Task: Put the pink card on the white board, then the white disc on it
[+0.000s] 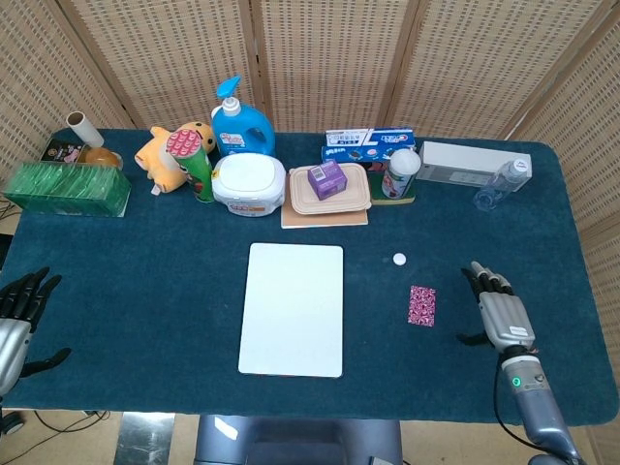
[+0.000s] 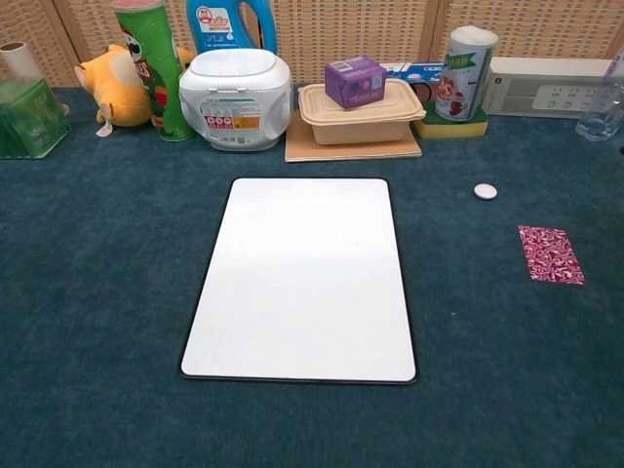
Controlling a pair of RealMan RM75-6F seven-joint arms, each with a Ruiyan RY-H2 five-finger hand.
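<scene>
The white board (image 1: 292, 308) (image 2: 302, 277) lies flat in the middle of the blue table with nothing on it. To its right lies the pink patterned card (image 1: 421, 305) (image 2: 551, 254). The small white disc (image 1: 399, 259) (image 2: 485, 191) sits a little behind the card. My right hand (image 1: 499, 311) hovers just right of the card, palm down, fingers apart and holding nothing. My left hand (image 1: 16, 315) stays at the table's left front edge, fingers spread and empty. Neither hand shows in the chest view.
Along the back stand a green box (image 1: 66, 188), a plush toy (image 1: 170, 153), a green can (image 1: 194, 162), a blue bottle (image 1: 240, 122), a white tub (image 1: 249, 183), a beige container (image 1: 330, 190) with a purple box (image 1: 326, 178), a cup (image 1: 399, 174), a white box (image 1: 473, 161).
</scene>
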